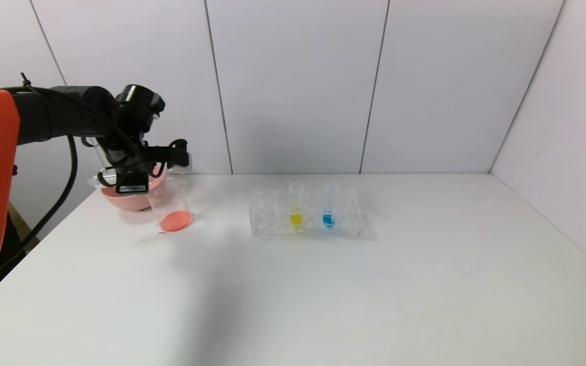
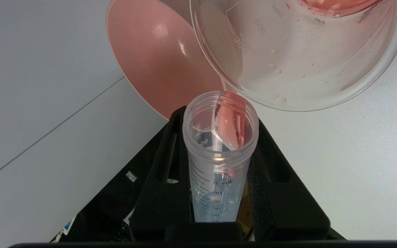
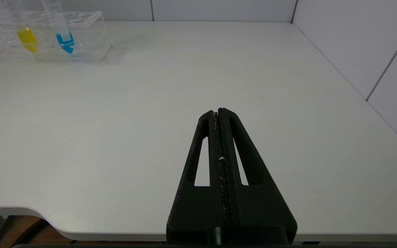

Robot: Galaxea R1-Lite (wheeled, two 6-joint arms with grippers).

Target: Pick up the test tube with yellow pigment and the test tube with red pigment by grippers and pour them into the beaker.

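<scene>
My left gripper (image 2: 219, 117) (image 1: 181, 154) is shut on the test tube with red pigment (image 2: 219, 155). The tube is tipped, with its mouth just beside the beaker's rim. Only a reddish film shows inside its mouth, and the rest of it looks clear. The beaker (image 1: 171, 208) (image 2: 305, 69) stands on the table at the far left with orange-red liquid in its bottom. The test tube with yellow pigment (image 1: 296, 203) (image 3: 24, 31) stands upright in the clear rack (image 1: 272, 218). My right gripper (image 3: 218, 111) is shut on nothing, low over the table's near right part.
A pink bowl (image 1: 125, 201) (image 2: 157, 65) sits right behind the beaker, touching or nearly touching it. A tube with blue liquid (image 1: 329, 206) (image 3: 62, 31) stands in the rack next to the yellow one. White walls close off the back and right of the table.
</scene>
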